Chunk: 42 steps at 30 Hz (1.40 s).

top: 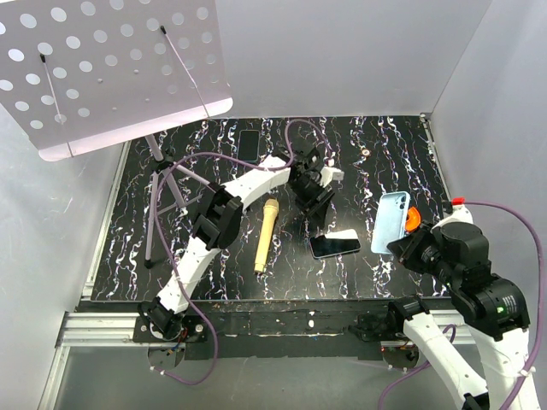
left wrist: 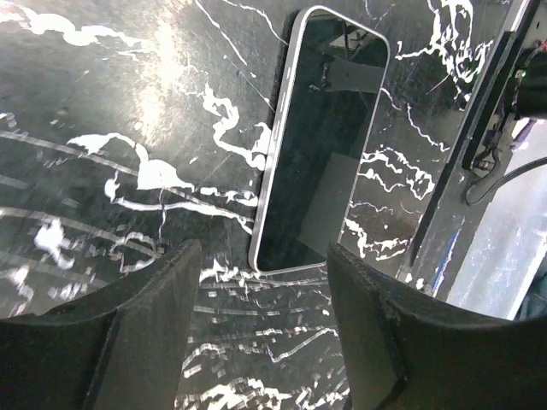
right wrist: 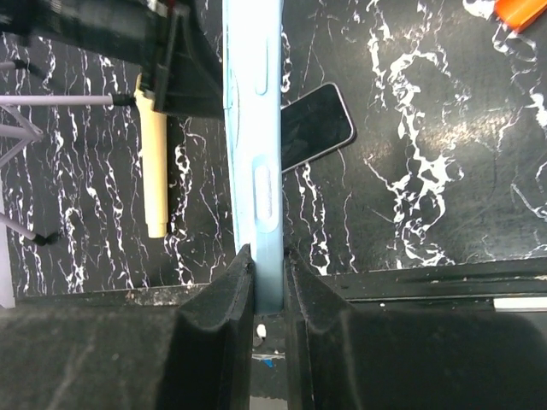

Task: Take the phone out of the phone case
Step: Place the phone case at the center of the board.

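Pinching the light-blue phone case (right wrist: 256, 128) with the right gripper (right wrist: 269, 256), both pads squeezed tight on its lower end, 1 on each face. Holding it upright and edge-on to the wrist camera, side buttons facing the lens. Overhead, hanging clear of the table (top: 385, 145), camera cutout at the top end, directly above the gripper.

Hovering the left gripper (left wrist: 263, 282) right by the phone (left wrist: 320, 145), the 2 fingers (left wrist: 154, 325) spread wide and gripping nothing at all. Lying flat and screen-up just ahead of those fingertips, bare silver edge showing, fully out of the case, near short end sitting in line with the gap between them. Struggling to judge any fingertip contact with the tabletop from this angle.

From the right gripper's side, lying down on the table beyond the clamped case, peeking out from behind its right edge in the wrist view. Overhead, sitting off to that gripper's left, roughly between the 2 grippers and touching neither.

Also spotting a beige microphone (top: 267, 235) lying further left of the left gripper, plus some orange thing (top: 413, 219) just behind the held case.
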### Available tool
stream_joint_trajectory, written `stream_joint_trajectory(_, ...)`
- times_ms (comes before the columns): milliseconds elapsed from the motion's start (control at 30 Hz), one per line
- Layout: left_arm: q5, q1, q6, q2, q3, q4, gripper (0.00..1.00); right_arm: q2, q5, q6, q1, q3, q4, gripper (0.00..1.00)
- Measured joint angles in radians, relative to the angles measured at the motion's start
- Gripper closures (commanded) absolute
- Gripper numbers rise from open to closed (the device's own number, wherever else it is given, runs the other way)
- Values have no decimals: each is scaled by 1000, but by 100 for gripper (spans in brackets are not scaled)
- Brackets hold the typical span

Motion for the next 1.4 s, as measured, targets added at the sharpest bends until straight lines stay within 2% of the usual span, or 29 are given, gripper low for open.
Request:
stream_joint_trajectory(133, -75, 2, -60, -106, -11, 18, 39, 1, -17, 23, 0, -56, 21, 99)
stream_joint_trajectory(233, -121, 3, -119, -270, -107, 72, 39, 20, -17, 27, 0, -92, 27, 99)
stream_joint_trajectory(333, -129, -1, -186, -498, -291, 170, 34, 75, 6, 29, 0, -114, 30, 99)
stream_joint_trajectory(433, -91, -21, -230, -748, -540, 277, 30, 157, 39, 22, -5, -129, 55, 99)
stream_joint_trajectory(533, -57, -62, -247, -911, -728, 326, 29, 286, 37, -12, -53, -130, 124, 99)
stream_joint_trajectory(700, -19, -133, -282, -1129, -1061, 385, 28, 601, -50, -116, -233, -85, 270, 99)
stream_joint_trajectory(833, 13, -168, -351, -1321, -1285, 450, 26, 972, -159, -225, -396, 136, 307, 99)
stream_joint_trajectory(933, 24, -177, -404, -1449, -1381, 487, 24, 1184, -268, -291, -481, 262, 402, 99)
stream_joint_trajectory(1067, 28, -177, -445, -1574, -1438, 510, 23, 1369, -382, -356, -524, 379, 414, 98)
stream_joint_trajectory(1100, 28, -177, -450, -1591, -1440, 509, 23, 1408, -396, -373, -525, 411, 414, 93)
stream_joint_trajectory(1167, 27, -177, -459, -1629, -1441, 509, 22, 1469, -395, -401, -523, 475, 398, 77)
stream_joint_trajectory(1267, 21, -177, -466, -1662, -1441, 509, 22, 1517, -311, -412, -519, 555, 328, 38)
stream_joint_trajectory(1333, 13, -177, -469, -1668, -1441, 509, 21, 1523, -224, -415, -521, 585, 301, 22)
stream_joint_trajectory(1400, 4, -177, -470, -1658, -1440, 509, 22, 1506, -167, -414, -523, 586, 281, 19)
